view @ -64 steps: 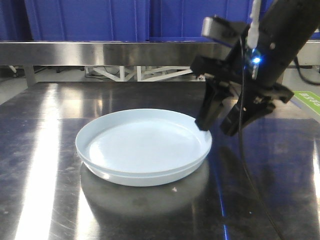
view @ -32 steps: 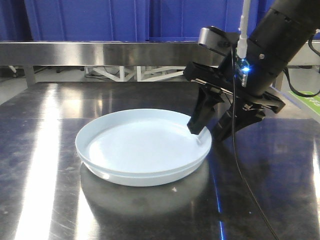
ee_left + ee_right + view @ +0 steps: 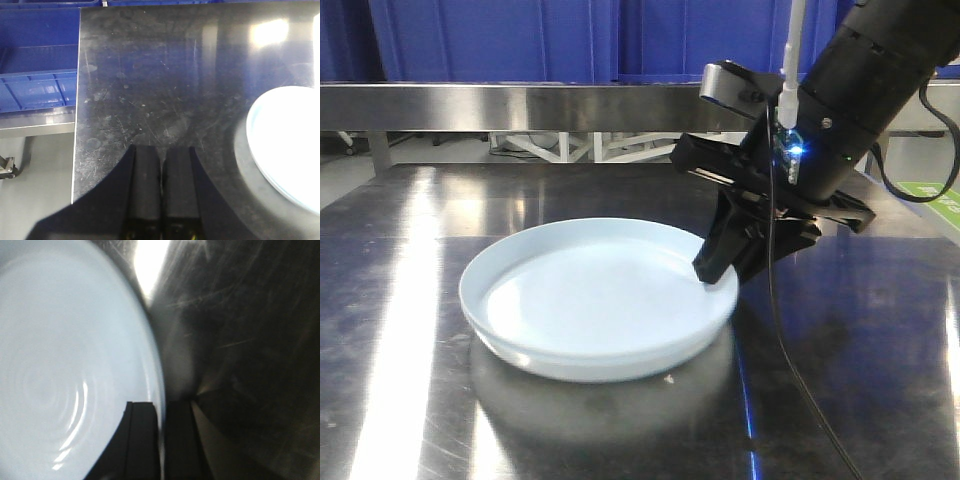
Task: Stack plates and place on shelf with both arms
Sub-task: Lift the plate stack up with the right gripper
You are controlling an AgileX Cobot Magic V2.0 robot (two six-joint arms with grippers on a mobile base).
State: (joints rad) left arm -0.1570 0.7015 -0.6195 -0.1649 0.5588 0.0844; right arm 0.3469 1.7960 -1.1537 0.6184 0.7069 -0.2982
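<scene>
Pale bluish-white plates (image 3: 590, 300), apparently already stacked, are lying on the table (image 3: 880, 350) with the right claw (image 3: 720, 275) clamping their rim, while the left claw (image 3: 162, 150) is hovering pinched together, plates off to its right, and the shelf (image 3: 520, 105) beyond is awaiting them.

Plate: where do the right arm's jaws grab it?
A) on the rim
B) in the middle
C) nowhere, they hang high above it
A: the right wrist view shows the right gripper with one jaw inside the plate and one outside, the rim pinched between them.
</scene>
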